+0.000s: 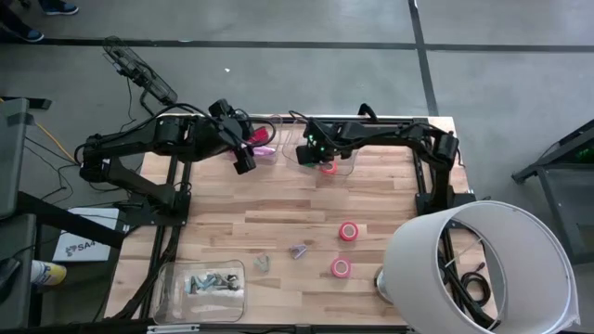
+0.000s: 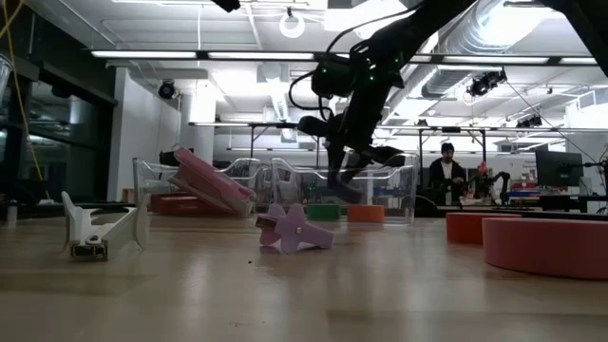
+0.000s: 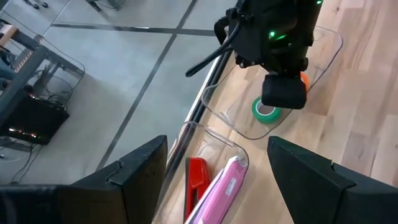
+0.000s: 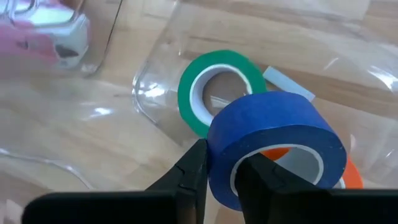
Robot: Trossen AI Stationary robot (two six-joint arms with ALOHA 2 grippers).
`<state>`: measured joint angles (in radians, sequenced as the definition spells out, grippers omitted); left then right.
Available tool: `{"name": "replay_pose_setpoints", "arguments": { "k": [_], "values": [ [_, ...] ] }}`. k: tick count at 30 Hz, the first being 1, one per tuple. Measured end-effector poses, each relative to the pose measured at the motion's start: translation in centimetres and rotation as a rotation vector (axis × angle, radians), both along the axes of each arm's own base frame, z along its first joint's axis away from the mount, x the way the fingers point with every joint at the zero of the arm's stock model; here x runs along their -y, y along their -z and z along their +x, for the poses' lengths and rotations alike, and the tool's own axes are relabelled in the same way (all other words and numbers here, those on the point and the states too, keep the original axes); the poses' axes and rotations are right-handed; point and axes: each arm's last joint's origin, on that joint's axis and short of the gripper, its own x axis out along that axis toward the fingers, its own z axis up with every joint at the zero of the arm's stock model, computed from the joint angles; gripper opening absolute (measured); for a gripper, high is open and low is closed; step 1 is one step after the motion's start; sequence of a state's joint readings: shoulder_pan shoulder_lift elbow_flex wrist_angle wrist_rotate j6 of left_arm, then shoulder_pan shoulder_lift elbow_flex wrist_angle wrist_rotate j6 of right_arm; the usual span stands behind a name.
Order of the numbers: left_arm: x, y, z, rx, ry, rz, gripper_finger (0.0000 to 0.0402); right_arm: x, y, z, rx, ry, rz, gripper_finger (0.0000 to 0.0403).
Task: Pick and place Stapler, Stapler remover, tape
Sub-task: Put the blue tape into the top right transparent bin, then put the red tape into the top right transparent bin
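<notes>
Right pincer [image 4: 219,167]: gripping blue tape roll [image 4: 273,146], upper centre, directly above clear plastic tray [image 4: 149,93].
Left pincer [image 3: 217,171]: open.

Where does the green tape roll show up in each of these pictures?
High view: hidden under the right gripper, over the clear bin at the table's far edge.
Low view: green tape, centre, low in that bin.
Left wrist view, just under the right gripper.
Right wrist view, centre, behind the blue roll.
Shared landmark: the clear bin.
</notes>
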<state>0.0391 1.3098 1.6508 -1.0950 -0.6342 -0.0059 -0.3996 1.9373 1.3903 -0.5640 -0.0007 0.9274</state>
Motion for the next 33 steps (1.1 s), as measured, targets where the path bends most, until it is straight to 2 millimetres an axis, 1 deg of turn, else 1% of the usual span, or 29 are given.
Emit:
{"name": "replay_pose_setpoints", "arguments": {
  "k": [4, 12, 16, 20, 24, 28, 33],
  "values": [
    [0.0, 0.1, -0.1, -0.012, 0.001, -0.001, 0.0273, 0.0, 0.0, 0.0, 0.004, 0.006, 0.011, 0.008],
    [0.1, 0.2, -0.1, -0.025, 0.014, -0.014, 0.0273, 0.0, 0.0, 0.0, 0.009, 0.03, 0.025, 0.0158],
    [0.1, 0.3, -0.2, -0.042, 0.014, -0.014, 0.0273, -0.1, 0.0, 0.0, 0.018, 0.015, 0.047, 0.0182],
    [0.0, 0.3, -0.3, -0.046, 0.014, -0.014, 0.0273, -0.1, 0.0, 0.0, 0.022, 0.01, 0.053, 0.0188],
    [0.1, 0.1, -0.7, -0.038, 0.015, -0.013, 0.0273, -0.2, 0.0, 0.1, 0.025, 0.011, 0.058, 0.0188],
    [0.1, -0.1, -1.3, -0.036, 0.014, -0.01, 0.0273, -0.1, -0.1, 0.2, 0.039, 0.01, 0.053, 0.0188],
    [0.1, -0.8, -2.5, 0.001, 0.012, -0.01, 0.0273, -0.1, -0.2, 0.4, 0.067, 0.001, 0.054, 0.0188]
  ]
}}
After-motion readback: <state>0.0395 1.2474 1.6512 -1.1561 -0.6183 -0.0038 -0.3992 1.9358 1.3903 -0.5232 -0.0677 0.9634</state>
